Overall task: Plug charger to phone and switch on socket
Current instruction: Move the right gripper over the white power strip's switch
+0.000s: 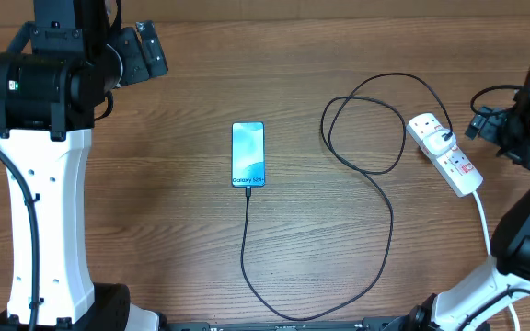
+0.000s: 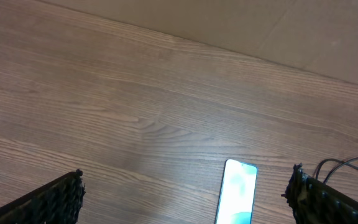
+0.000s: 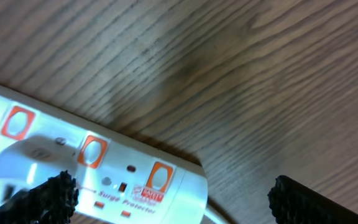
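Found right gripper spread wide and empty, hanging just over socket; left gripper likewise apart, holding nothing, beyond and left of phone. Located socket well right of phone, flat on table, long axis diagonal, cord end pointing away from phone. Judged light, rigid, liable to slide if pushed sideways; advise pressing a red switch straight down. Noted charger looping between, tip touching phone's near end, apparently seated.
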You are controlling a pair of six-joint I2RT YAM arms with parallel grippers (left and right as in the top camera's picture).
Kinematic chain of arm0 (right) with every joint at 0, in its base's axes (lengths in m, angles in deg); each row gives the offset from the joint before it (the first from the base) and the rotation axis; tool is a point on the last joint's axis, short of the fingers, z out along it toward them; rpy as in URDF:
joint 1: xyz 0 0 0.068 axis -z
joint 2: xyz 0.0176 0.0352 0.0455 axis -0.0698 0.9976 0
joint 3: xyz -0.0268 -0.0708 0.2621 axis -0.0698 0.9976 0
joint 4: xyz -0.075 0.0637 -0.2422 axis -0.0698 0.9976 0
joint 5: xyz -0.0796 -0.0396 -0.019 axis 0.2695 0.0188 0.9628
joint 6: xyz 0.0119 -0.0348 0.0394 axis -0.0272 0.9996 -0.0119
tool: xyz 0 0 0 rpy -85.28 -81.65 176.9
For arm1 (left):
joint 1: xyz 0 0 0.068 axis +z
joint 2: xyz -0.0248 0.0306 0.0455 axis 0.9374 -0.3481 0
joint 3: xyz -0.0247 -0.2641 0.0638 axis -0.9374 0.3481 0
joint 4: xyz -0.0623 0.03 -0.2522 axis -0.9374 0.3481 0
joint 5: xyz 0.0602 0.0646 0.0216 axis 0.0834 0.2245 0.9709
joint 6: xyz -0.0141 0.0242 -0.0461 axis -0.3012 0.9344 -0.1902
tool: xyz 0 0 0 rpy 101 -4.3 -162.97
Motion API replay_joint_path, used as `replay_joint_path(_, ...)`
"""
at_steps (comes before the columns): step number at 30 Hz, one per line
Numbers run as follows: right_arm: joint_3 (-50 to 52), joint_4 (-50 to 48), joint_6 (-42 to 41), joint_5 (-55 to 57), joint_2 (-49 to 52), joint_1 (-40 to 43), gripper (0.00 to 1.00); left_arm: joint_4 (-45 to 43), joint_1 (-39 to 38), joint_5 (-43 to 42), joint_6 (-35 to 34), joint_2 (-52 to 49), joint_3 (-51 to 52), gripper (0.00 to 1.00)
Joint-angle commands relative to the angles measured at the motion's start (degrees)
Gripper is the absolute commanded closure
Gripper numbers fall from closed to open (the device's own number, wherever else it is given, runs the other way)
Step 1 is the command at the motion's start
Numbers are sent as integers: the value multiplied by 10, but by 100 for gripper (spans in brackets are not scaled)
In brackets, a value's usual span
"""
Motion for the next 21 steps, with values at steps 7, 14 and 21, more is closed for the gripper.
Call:
replay_joint_path(7,-1,-8,9,-28,43,-2,0,0,-1,7,-12,2,2,1)
replay_joint_path(14,-1,-23,9,-29,49,-1,0,0,-1,7,-12,2,2,0)
replay_joint_path(21,-1,-24,9,-26,70,-1,0,0,-1,7,-12,2,2,0)
